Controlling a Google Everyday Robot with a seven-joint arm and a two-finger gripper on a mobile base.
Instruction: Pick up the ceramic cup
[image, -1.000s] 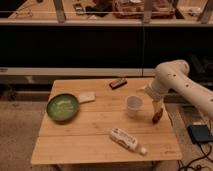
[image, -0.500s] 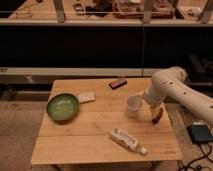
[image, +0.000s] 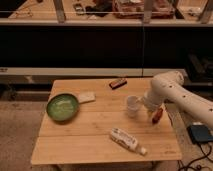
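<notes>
Nearest, a white bottle (image: 127, 141) lay on its side on the wooden surface (image: 90, 145). Beyond it, a reddish-brown object (image: 157, 116) lay near the right edge. The ceramic cup (image: 132, 105) stood upright right of centre, with the end effector (image: 145, 104) just beside it on the right; it was partly open. Farther left sat a green bowl (image: 62, 106) with a pale block (image: 87, 96) beside it. A dark bar (image: 118, 83) lay near the far edge.

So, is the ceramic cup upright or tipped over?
Upright: the ceramic cup stands on its base on the table, open rim facing up. The gripper is close beside it, on the picture's right.
</notes>
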